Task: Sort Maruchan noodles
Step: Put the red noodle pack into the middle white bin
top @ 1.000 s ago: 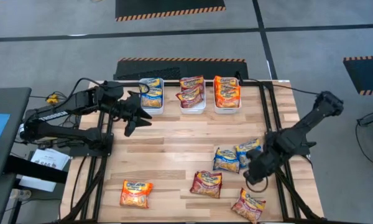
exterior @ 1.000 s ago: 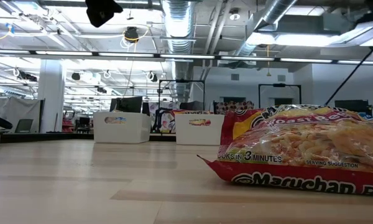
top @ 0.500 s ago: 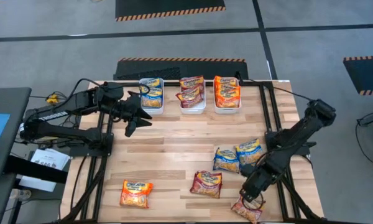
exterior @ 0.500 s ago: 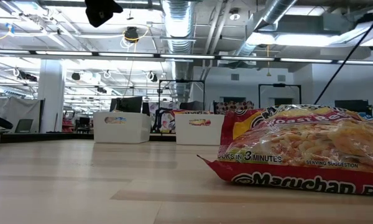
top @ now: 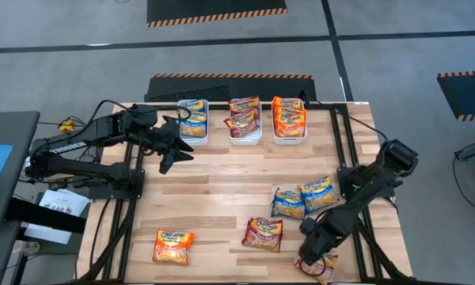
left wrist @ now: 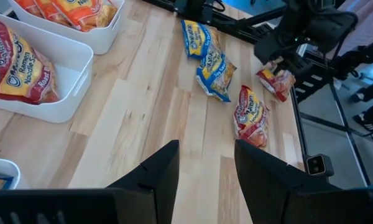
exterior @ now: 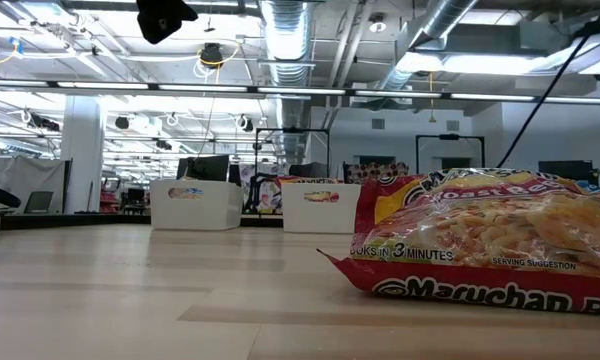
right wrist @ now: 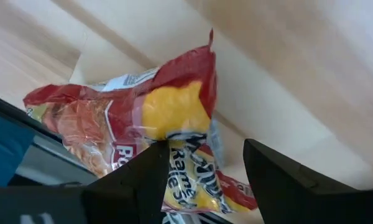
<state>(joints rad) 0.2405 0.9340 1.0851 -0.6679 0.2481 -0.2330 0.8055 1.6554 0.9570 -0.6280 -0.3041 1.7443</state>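
Maruchan noodles lie partly sorted: packets fill the three white bins point(top: 243, 136) at the table's point(top: 214, 194) far edge, while five loose packets lie nearer. Left pincer point(top: 174, 154), fingers parted and empty, hovers just beside the leftmost bin. An orange packet point(top: 172, 245) lies at the near left, two blue packets point(top: 305, 198) right of centre. Right pincer point(top: 313, 257), fingers spread, sits over the maroon packet point(right wrist: 137, 134) at the near right edge. Step in hand: picking it up. Next: lower, then close squarely across it.
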